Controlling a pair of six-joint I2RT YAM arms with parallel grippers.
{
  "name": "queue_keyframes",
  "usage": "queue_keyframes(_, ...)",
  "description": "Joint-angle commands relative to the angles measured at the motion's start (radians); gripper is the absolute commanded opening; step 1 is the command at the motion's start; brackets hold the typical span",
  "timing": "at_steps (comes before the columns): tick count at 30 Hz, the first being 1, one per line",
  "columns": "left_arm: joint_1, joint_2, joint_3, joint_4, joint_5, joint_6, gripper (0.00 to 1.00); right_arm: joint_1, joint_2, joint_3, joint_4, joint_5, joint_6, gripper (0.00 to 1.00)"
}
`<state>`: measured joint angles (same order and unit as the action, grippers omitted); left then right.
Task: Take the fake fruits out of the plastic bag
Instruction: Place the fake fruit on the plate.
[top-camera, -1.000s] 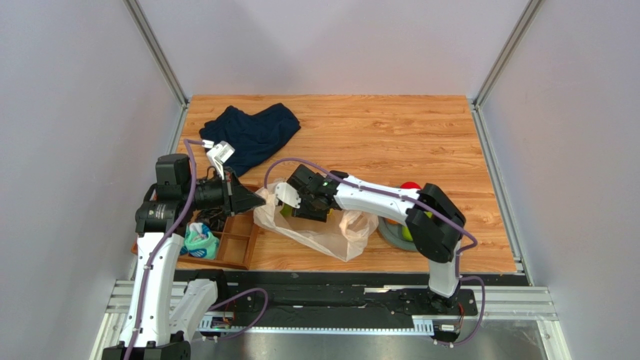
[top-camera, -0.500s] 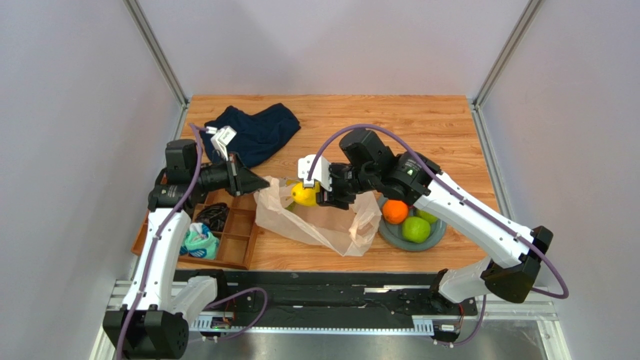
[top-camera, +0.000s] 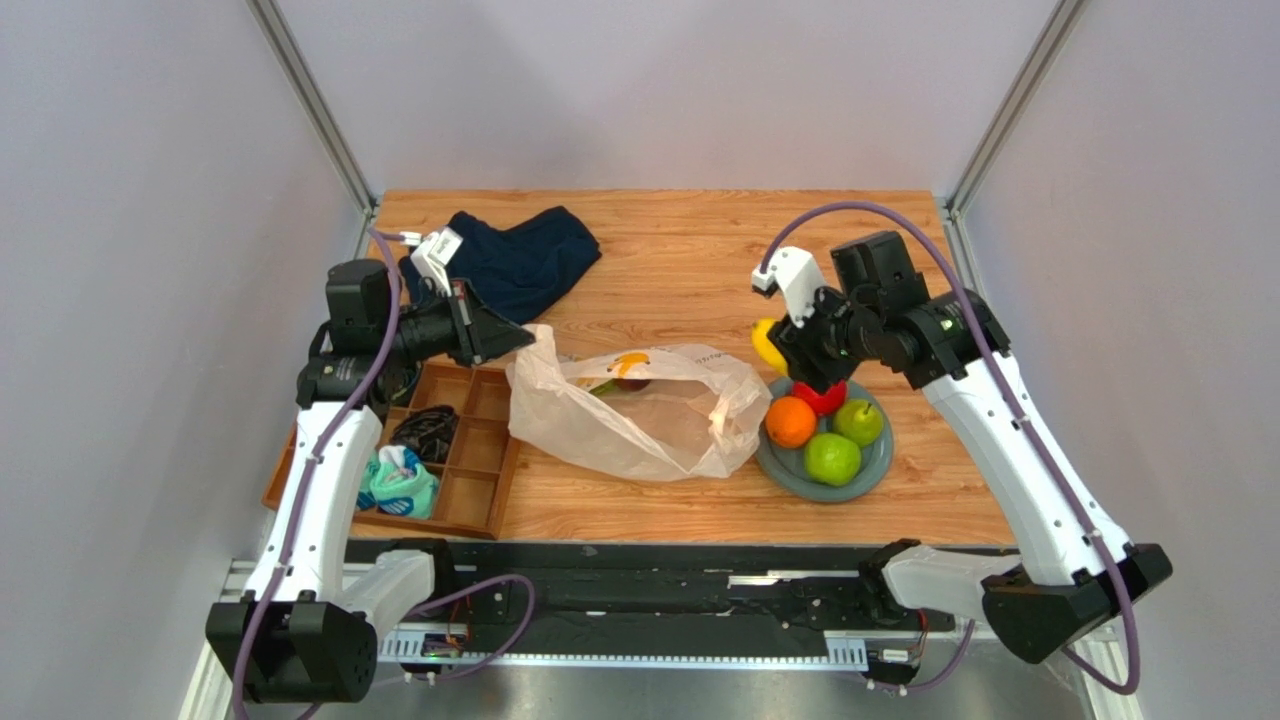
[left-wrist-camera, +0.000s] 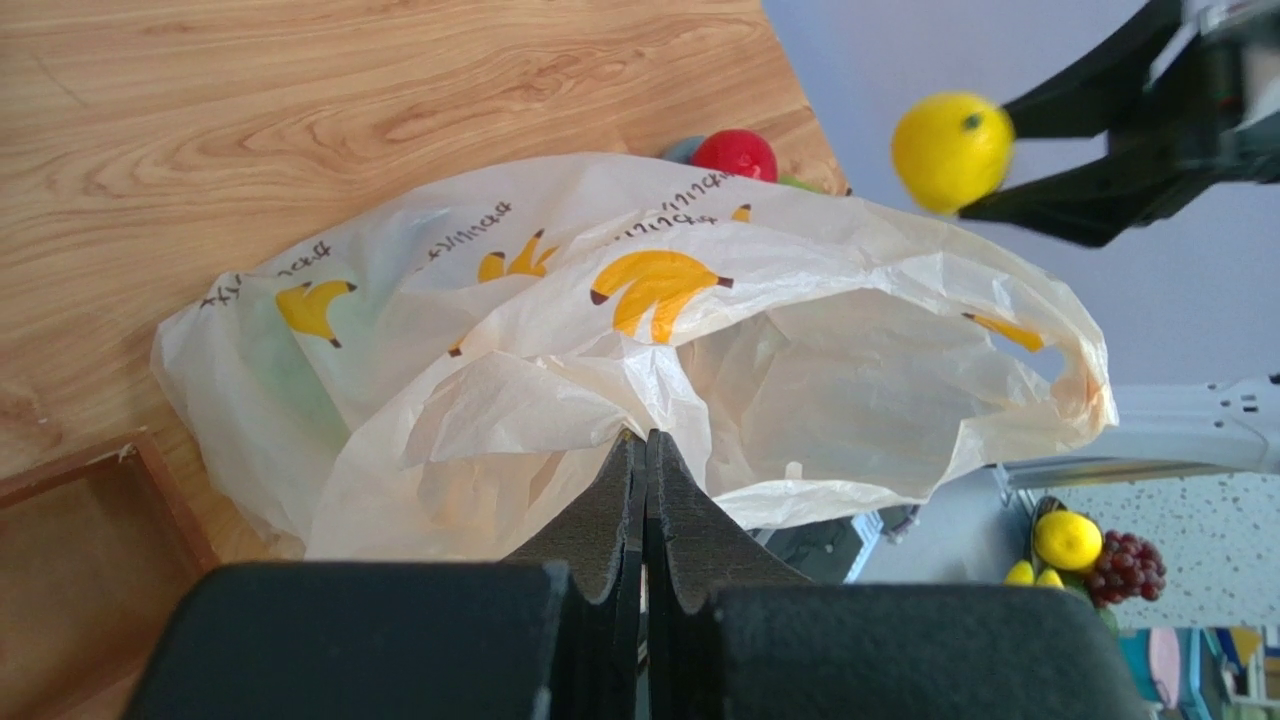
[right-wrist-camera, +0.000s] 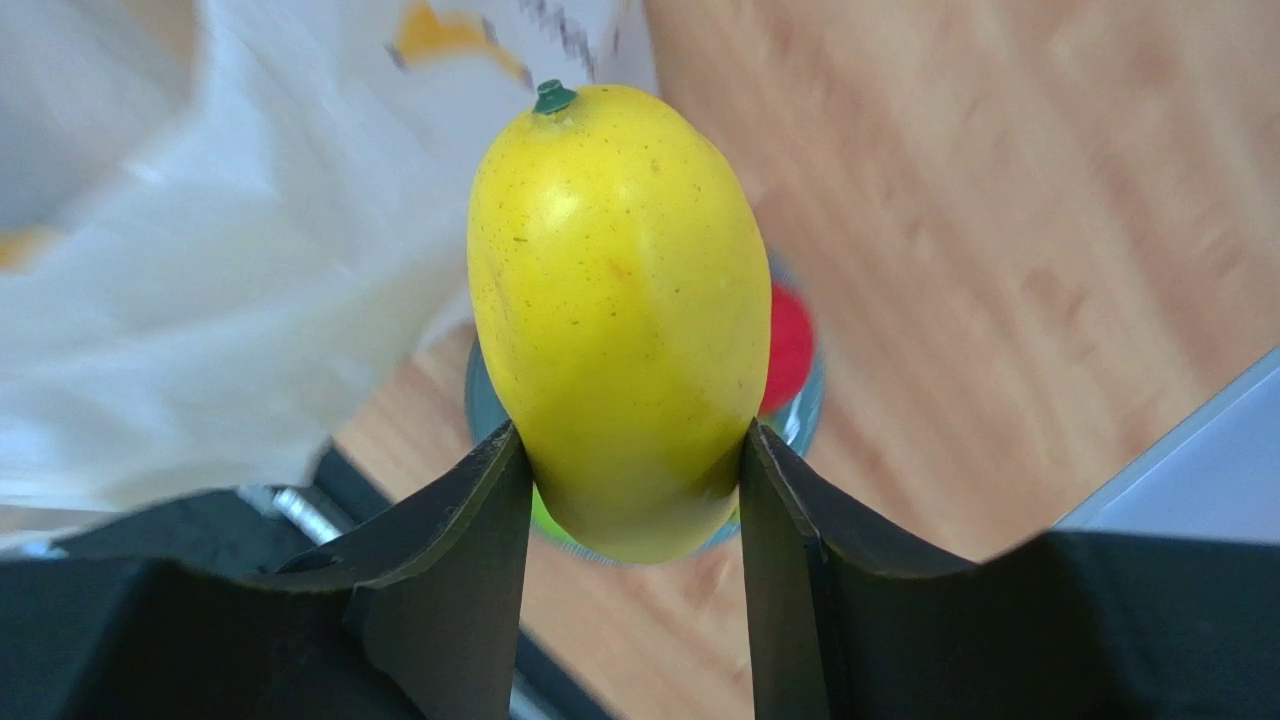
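The plastic bag (top-camera: 661, 435) lies mid-table, cream with banana prints. My left gripper (top-camera: 519, 342) is shut on its left edge; the left wrist view shows the closed jaws (left-wrist-camera: 646, 438) pinching the bag's film (left-wrist-camera: 496, 360). A dark plum (top-camera: 634, 383) shows through the bag. My right gripper (top-camera: 774, 348) is shut on a yellow fruit (top-camera: 768, 345), held in the air at the left rim of the grey bowl (top-camera: 884, 450). In the right wrist view the fruit (right-wrist-camera: 616, 300) sits between the fingers (right-wrist-camera: 466, 555). The bowl holds an orange (top-camera: 790, 422), a green apple, a green pear and a red apple (top-camera: 819, 396).
A dark navy cloth (top-camera: 504, 263) lies at the back left. A wooden compartment tray (top-camera: 466, 473) sits at the front left with rolled teal socks (top-camera: 400, 480) and a black item (top-camera: 428, 432). Metal rails border the table's sides.
My right gripper lifted the yellow fruit out of the bag and carried it right to the bowl. My left gripper stayed shut on the bag's edge and shifted slightly back.
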<state>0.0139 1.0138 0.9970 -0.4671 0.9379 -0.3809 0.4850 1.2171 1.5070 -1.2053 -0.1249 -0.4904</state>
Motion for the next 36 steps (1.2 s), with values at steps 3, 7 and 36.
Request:
queue_keyframes(3, 0.067, -0.072, 0.019, 0.010, -0.071, -0.052, 0.00, -0.111, 0.088, -0.215, -0.099, -0.151, 0.105, 0.26)
queue_keyframes(7, 0.130, -0.112, 0.040, -0.034, -0.079, -0.029, 0.00, -0.111, 0.153, -0.241, -0.089, -0.205, 0.139, 0.25)
queue_keyframes(36, 0.209, -0.225, -0.035, -0.051, -0.036, -0.047, 0.00, -0.043, 0.361, -0.321, 0.073, 0.001, 0.269, 0.26)
